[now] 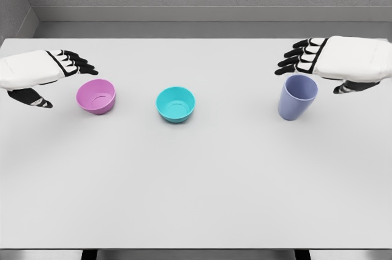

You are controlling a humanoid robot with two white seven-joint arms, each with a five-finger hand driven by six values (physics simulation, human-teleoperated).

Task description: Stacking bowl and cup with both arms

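A pink bowl stands upright on the white table at the left. In the middle sits a teal bowl, also upright. A lavender cup stands at the right, mouth up. My left hand hovers just left of the pink bowl, fingers spread, thumb below, holding nothing. My right hand hangs just above and right of the cup's rim, fingers extended leftwards over it and open, not touching it as far as I can see.
The table's far edge meets a grey wall behind. Wide bare tabletop lies in front of the three vessels, down to the near edge.
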